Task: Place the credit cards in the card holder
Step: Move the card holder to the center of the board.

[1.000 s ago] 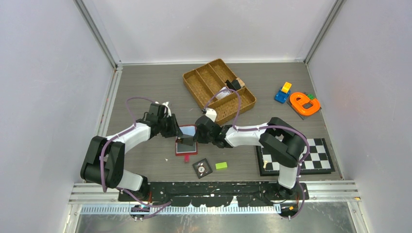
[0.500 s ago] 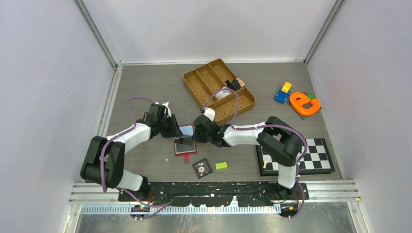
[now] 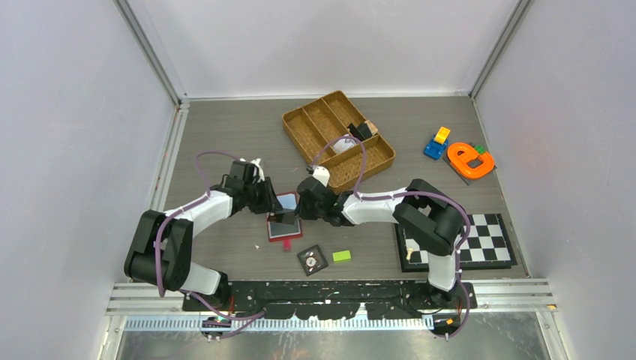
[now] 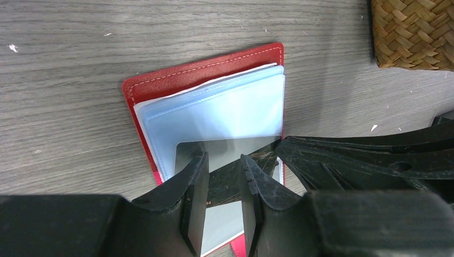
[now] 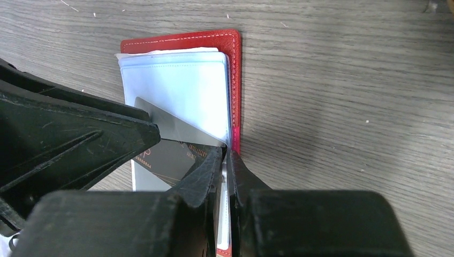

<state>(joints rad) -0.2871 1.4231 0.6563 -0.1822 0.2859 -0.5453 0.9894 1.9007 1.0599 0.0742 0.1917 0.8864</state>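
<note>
- Card holder (image 4: 203, 68): red, lying open and flat on the grey wood-grain table (image 3: 225, 127), its short pink tab (image 3: 288, 244) at the end nearest the arm bases.
- Light blue pockets (image 4: 225, 107): stacked inside the card holder and covering most of its inner face.
- Dark credit card (image 5: 171, 144): on the card holder, lying at a slant across the pockets. Whether its far edge has entered a pocket cannot be told.
- Left gripper (image 4: 224, 163): over the left half of the card holder. Its jaws stand a narrow gap apart with nothing pinched between them. The tips are above the card's face, and contact cannot be told.
- Right gripper (image 5: 225, 154): at the right edge of the card holder, jaws nearly together, nipping the card's right-hand edge.
- Woven tray (image 3: 337, 139): brown and divided, beyond the card holder and to its right, apart from it.
- Black tile (image 3: 312, 259): has a round dial, and sits nearer the arm bases than the card holder, just to its right.
- Green block (image 3: 342, 256): small, further right of the card holder than the tile.
- Chessboard (image 3: 487, 244): well to the right of the card holder.
- Orange toy (image 3: 470, 160) and blue and yellow toy (image 3: 437, 142): far right of the card holder and beyond it.
</note>
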